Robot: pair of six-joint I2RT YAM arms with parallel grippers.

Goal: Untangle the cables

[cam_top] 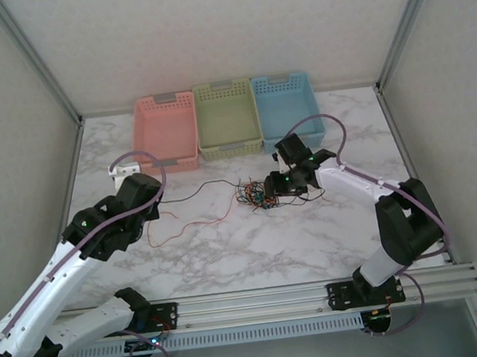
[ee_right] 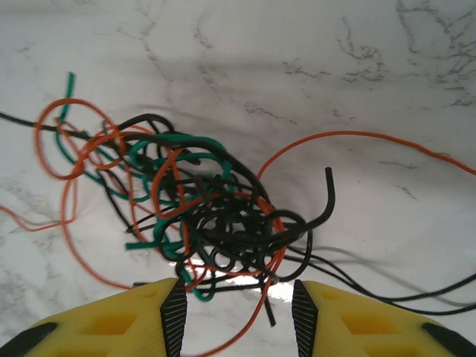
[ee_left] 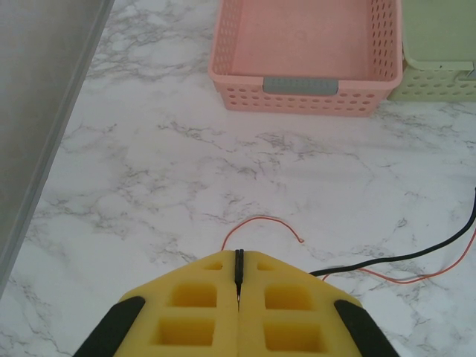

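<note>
The cables form a tangled clump point(cam_top: 253, 196) of thin black, red-orange and teal wires point(ee_right: 208, 208) at the table's middle. My right gripper point(ee_right: 238, 316) stands open just over the clump's near edge, loose black and orange ends lying between its fingers, gripping nothing; from above it point(cam_top: 284, 182) sits at the clump's right side. One black cable point(cam_top: 201, 188) runs left from the clump to my left gripper point(cam_top: 157, 201). That gripper point(ee_left: 239, 256) is shut; the black cable point(ee_left: 401, 258) disappears under its right finger and a red-orange cable point(ee_left: 260, 219) arcs out beneath its tip. Whether either is pinched is hidden.
Three baskets stand in a row at the back: pink point(cam_top: 167, 131), green point(cam_top: 227, 118) and blue point(cam_top: 284, 106). The pink basket point(ee_left: 305, 93) lies ahead of the left gripper. A red-orange wire point(cam_top: 184, 229) trails over the marble. A metal frame post point(ee_left: 44, 126) borders the left.
</note>
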